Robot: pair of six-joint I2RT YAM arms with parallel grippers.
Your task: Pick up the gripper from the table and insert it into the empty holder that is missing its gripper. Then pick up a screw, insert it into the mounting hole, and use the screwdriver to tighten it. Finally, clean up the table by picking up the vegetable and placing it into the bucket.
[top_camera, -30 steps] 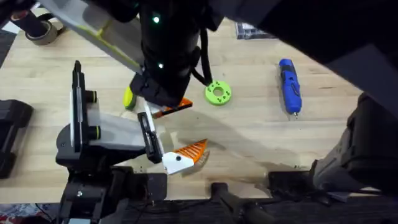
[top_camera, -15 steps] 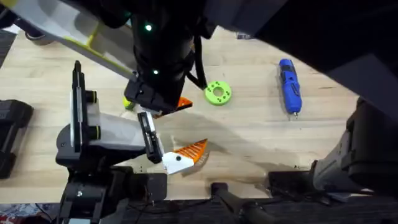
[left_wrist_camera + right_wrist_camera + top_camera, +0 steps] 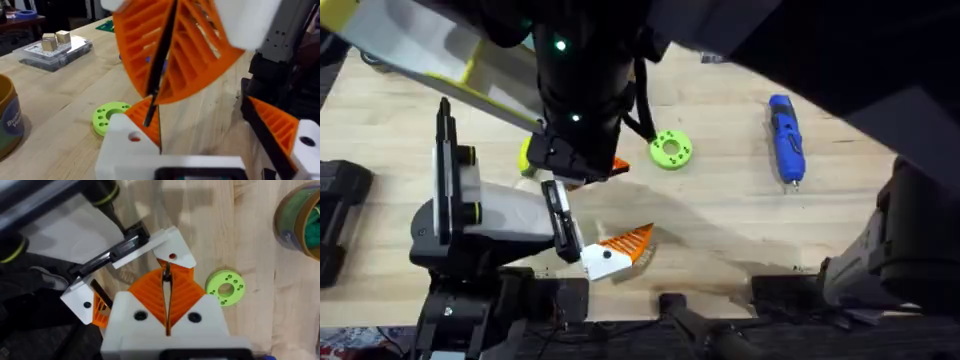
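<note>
The holder (image 3: 490,210) stands at the left, over the left arm's base. My left gripper (image 3: 210,120) is open: a white mount (image 3: 127,142) with a fitted orange finger (image 3: 275,125) on each side. My right gripper (image 3: 166,277) is shut on the screw, holding it near the mounting hole (image 3: 172,247). The blue screwdriver (image 3: 785,138) lies at the right. The vegetable (image 3: 527,155) peeks out beside the right arm. The screw is between my right gripper's fingertips.
A green disc with holes (image 3: 670,150) lies just right of the right gripper. The bucket (image 3: 300,220) stands farther back, as does a clear plastic box (image 3: 55,47). The right arm hangs large and dark over the table's middle.
My right gripper has carried the screw slightly left and toward the table's front, closer to the holder's mount. The holder, screwdriver and disc have not moved.
</note>
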